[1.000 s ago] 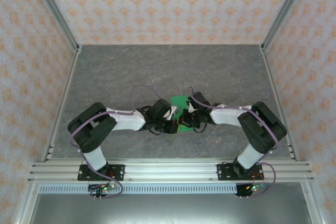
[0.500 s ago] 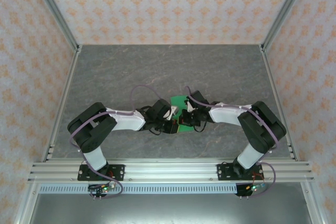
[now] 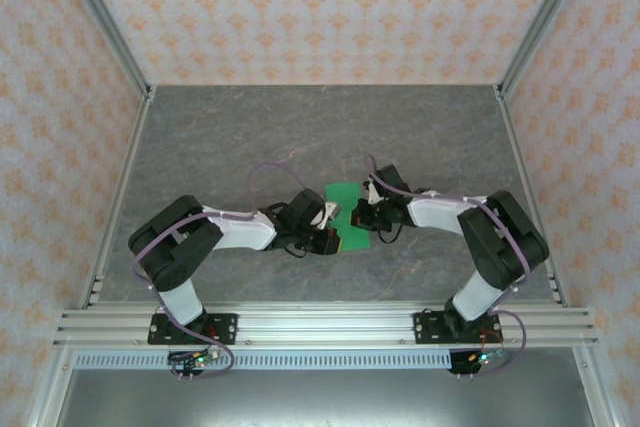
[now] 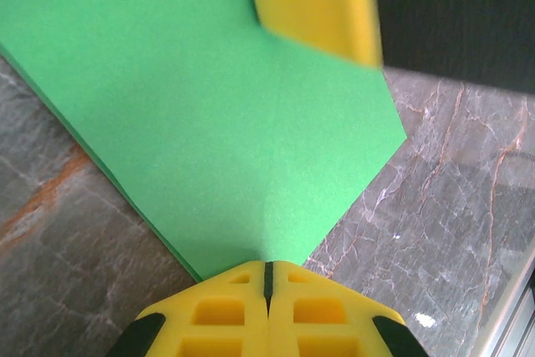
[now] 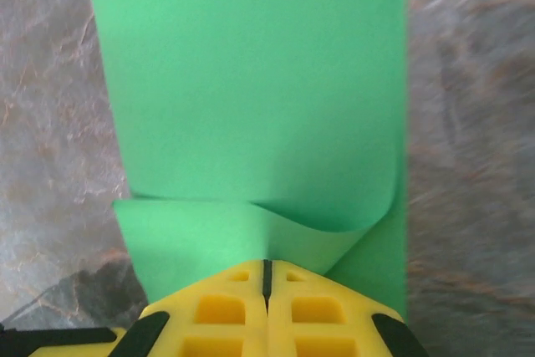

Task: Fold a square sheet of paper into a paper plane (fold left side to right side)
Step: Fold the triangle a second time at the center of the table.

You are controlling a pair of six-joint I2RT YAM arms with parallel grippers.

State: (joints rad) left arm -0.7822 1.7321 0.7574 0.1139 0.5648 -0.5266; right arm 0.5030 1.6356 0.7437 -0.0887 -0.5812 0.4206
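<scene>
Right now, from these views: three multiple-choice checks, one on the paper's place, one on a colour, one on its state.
1. Where is the green sheet of paper? A far left table corner; B between the left gripper and right gripper; C on the front rail.
2. What colour are the gripper fingers? A yellow; B blue; C white.
3. Paper state at the right gripper? A flat single layer; B a flap curling over a lower layer; C crumpled ball.
Answers: 1 B, the top view shows it between both wrists. 2 A, both wrist views show yellow. 3 B, the right wrist view shows the curl.
</scene>
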